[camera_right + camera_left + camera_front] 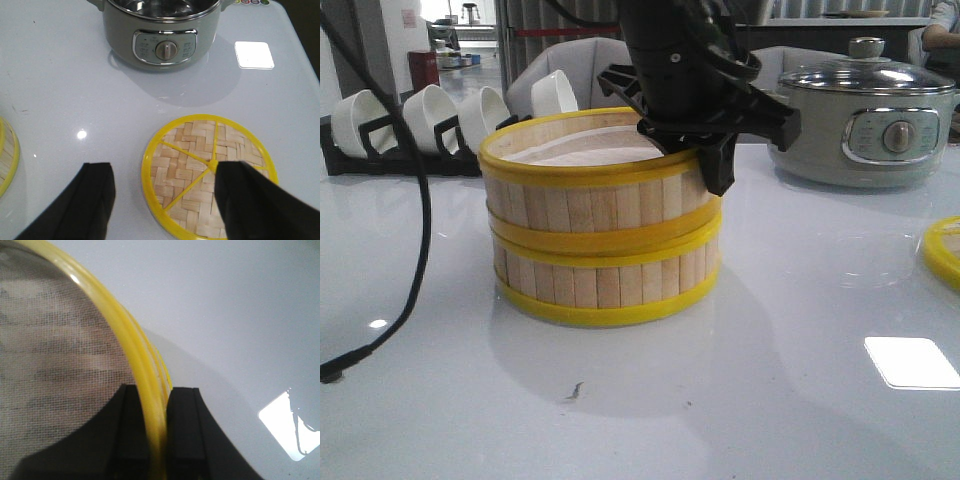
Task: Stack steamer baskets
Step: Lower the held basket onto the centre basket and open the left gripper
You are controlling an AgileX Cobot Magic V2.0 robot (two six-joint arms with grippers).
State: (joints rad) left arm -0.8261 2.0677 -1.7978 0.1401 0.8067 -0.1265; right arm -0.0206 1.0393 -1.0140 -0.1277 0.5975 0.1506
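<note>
Front view first, reading left to right: you have a rack of white cups (420,118) at the far left edge of the table (770,400), then the two steamer baskets (605,230) already stacked one on the other near the middle. The upper basket (590,195) sits slightly askew on the lower basket (600,280), rims not yet meeting all round. Your left gripper (705,150) comes down over the right side of the upper basket; the left wrist view shows its fingers (182,425) closed on the yellow top rim (145,385), one inside the wall and one outside. Further right stands the grey electric pot (865,125), and at the far right edge you catch a sliver of the woven lid (945,250).

Your right gripper (162,200) is spread wide and holds nothing, hovering just above the lid (207,175), which lies flat on the table in front of the pot (162,30).

Judging by their looks, these pieces are light, stiff bamboo, and the rims probably slide easily on the glossy table. The lid is thin and flat, so take it across its rim edge rather than pressing on the weave, which may flex or crack.
</note>
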